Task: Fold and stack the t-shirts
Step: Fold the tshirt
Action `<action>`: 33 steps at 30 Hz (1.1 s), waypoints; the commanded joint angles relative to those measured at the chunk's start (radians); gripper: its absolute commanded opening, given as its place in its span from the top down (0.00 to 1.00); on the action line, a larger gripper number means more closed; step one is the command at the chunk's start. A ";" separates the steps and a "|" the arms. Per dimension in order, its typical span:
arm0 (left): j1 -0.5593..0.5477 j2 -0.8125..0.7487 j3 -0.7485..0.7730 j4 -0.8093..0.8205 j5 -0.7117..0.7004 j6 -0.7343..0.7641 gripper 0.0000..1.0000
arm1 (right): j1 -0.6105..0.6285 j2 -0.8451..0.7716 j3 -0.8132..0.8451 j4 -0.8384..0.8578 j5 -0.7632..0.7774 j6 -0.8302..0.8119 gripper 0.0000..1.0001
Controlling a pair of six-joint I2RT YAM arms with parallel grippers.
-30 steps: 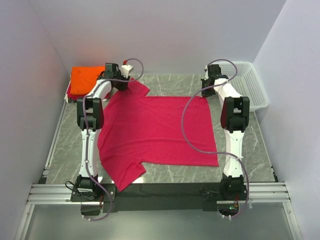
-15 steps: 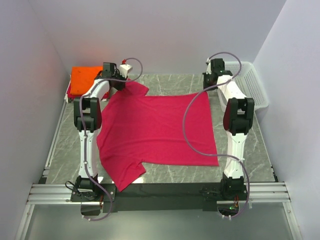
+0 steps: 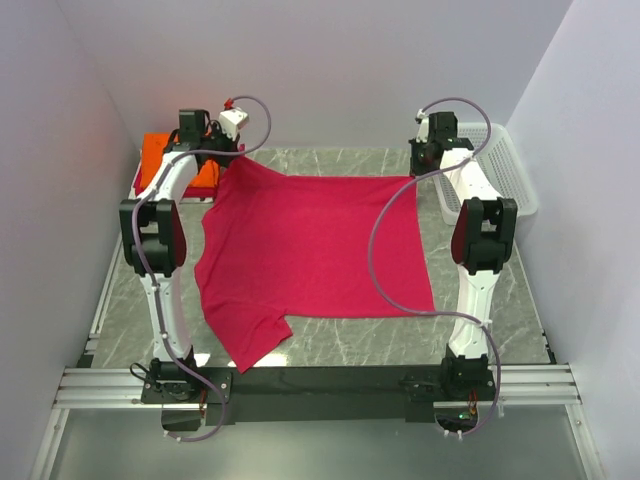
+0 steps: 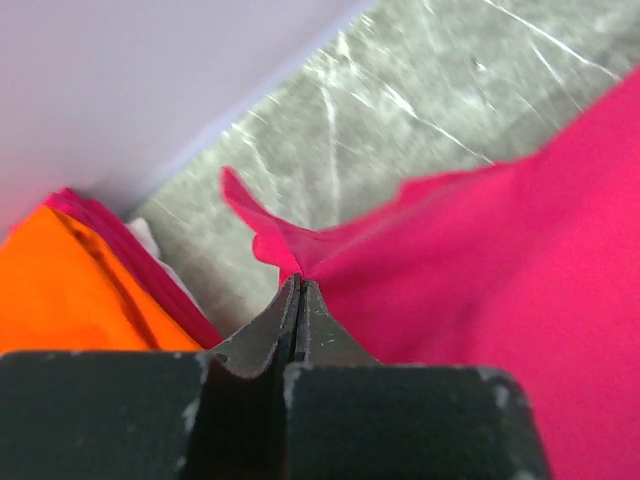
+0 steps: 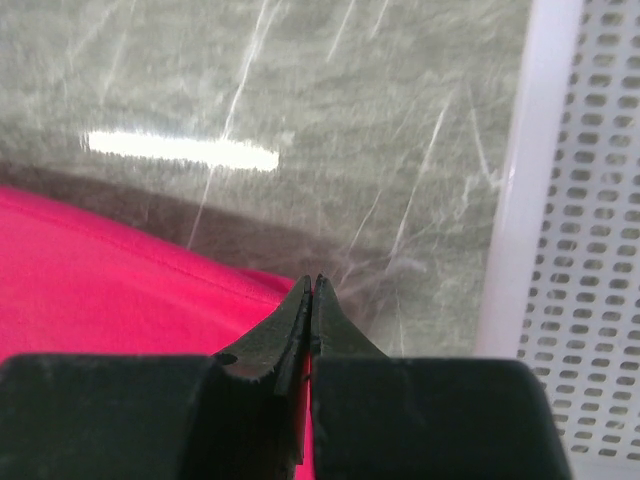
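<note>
Your left jaws are clenched on the far-left tip of the crimson t-shirt [image 4: 480, 250]. The right jaws are clenched on its far-right corner, just beside the basket [image 5: 580, 200]. From both pinches the cloth runs toward you across the middle of the surface [image 3: 480, 320], its free sleeve [image 3: 250, 345] toward the near-left corner. The held edge lies left to right along the far edge, so I judge the fold should carry it toward the near edge, both arms together. The folded orange t-shirt [image 3: 155, 160] sits in the far-left corner, nearer your left arm.
</note>
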 commanded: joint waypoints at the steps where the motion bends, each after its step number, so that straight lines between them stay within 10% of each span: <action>1: 0.011 -0.108 -0.072 0.020 0.061 0.031 1.00 | -0.017 -0.103 -0.027 0.023 -0.036 -0.035 1.00; 33: 0.014 -0.559 -0.866 -0.154 -0.003 0.106 0.99 | -0.055 -0.183 -0.351 -0.026 -0.160 -0.217 1.00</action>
